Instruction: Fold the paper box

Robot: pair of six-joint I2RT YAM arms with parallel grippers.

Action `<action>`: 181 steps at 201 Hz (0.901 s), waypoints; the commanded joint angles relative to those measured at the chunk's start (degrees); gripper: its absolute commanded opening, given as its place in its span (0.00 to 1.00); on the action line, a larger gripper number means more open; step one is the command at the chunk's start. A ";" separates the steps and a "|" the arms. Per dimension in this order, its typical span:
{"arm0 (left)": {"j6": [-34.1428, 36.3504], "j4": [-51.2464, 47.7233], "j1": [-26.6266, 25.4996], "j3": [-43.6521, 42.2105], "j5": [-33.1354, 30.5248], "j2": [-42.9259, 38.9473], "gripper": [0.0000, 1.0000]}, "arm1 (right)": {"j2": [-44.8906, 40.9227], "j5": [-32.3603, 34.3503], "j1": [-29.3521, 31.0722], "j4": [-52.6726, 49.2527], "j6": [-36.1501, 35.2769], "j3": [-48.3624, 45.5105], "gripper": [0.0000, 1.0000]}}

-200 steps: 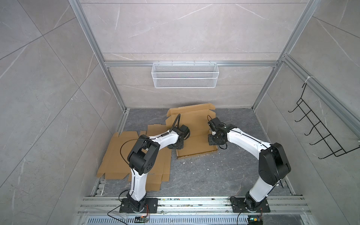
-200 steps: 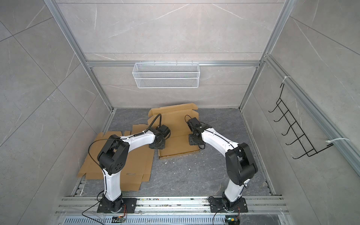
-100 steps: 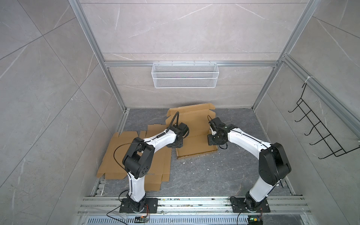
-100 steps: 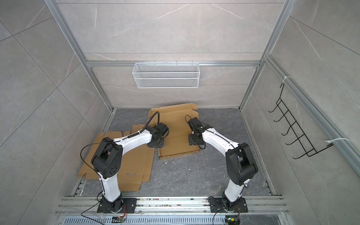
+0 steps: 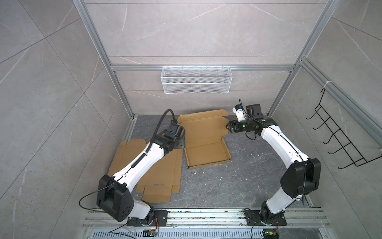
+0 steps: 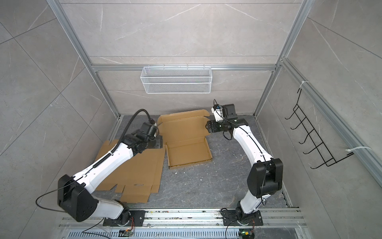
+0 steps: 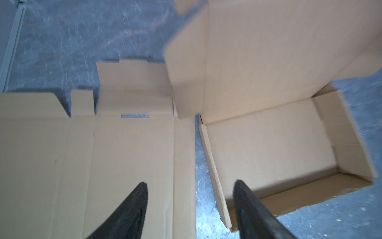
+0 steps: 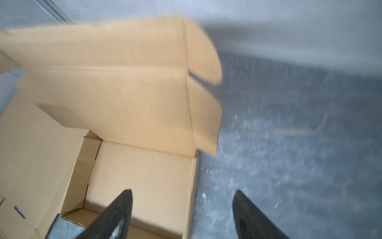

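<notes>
The paper box (image 5: 206,154) is a brown cardboard tray with low walls on the grey floor, its lid (image 5: 202,126) standing up at the back; it shows in both top views (image 6: 189,154). My left gripper (image 5: 180,142) hangs open over the tray's left wall. In the left wrist view its gripper (image 7: 190,183) straddles that wall (image 7: 215,175), touching nothing. My right gripper (image 5: 227,127) is open beside the lid's right edge, above the floor. The right wrist view has that gripper (image 8: 183,192) open over the tray's right wall (image 8: 191,196), empty.
Flat cardboard sheets (image 5: 163,171) lie left of the box under my left arm. A white wire basket (image 5: 196,79) hangs on the back wall and a black hook rack (image 5: 341,140) on the right wall. Metal rails (image 5: 206,216) run along the front.
Both grippers have opened wider and drawn away from the box's sides. The right gripper rose toward the back right; the left one shifted left.
</notes>
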 commanded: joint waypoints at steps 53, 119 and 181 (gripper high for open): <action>15.18 15.89 20.19 2.87 39.15 9.89 0.80 | 16.38 -14.82 -5.43 -6.57 -19.40 19.41 0.80; 14.65 23.76 20.61 4.54 50.15 17.97 0.72 | 25.11 -22.41 -6.12 -14.35 -22.82 28.09 0.77; 14.82 23.64 20.16 7.74 50.81 22.84 0.49 | 29.15 -22.73 -6.00 -16.71 -22.82 31.09 0.66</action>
